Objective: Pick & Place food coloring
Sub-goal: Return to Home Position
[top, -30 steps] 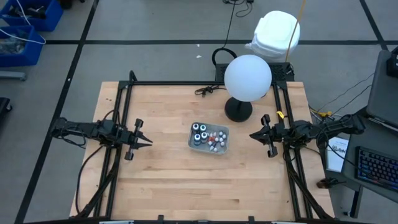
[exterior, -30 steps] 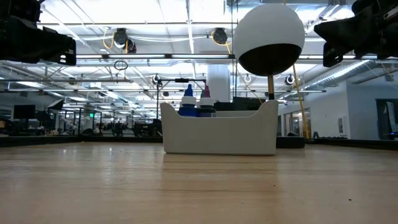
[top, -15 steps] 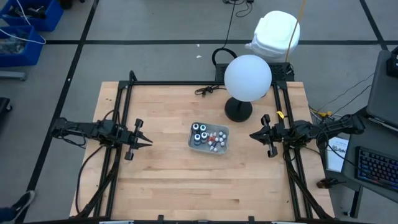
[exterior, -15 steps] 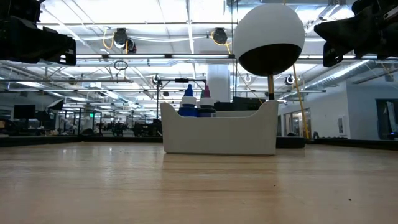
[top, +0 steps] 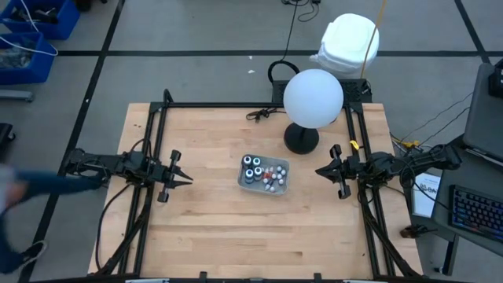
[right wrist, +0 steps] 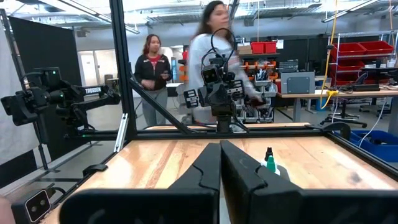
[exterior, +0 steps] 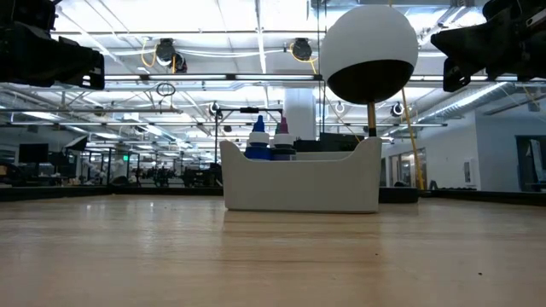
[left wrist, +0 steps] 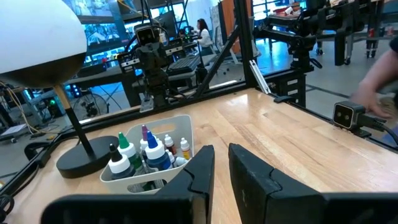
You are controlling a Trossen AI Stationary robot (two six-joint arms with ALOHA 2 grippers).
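Wood, pale and bare, makes up the table (top: 236, 228), and near its middle sits a small gray bin (top: 263, 191) with all the food coloring (top: 273, 178) inside it. From above I can see dark round tops on the bin's left side, and tiny white-capped bottles, some reddish, crowded on its right side. From table height only a blue-tipped bottle and a couple of neighbours poke over the bin's rim. Just behind the bin, towards the far edge, a lamp (top: 313, 97) stands on a black round foot, its white globe hanging above the table. The left gripper (top: 189, 179) hovers over the left part of the table, well apart from the bin and pointing at it. Its fingers are drawn in to a thin slit with nothing between them. The right gripper (top: 318, 171) hangs over the right part, facing the bin from the other side and also well clear of it. Its fingers are pressed together and empty. Blurred blue trouser legs come in from the left edge of the floor, near the back of the left arm. Beyond the table, past the left arm, two people (right wrist: 152, 68) stand among the racks and benches.
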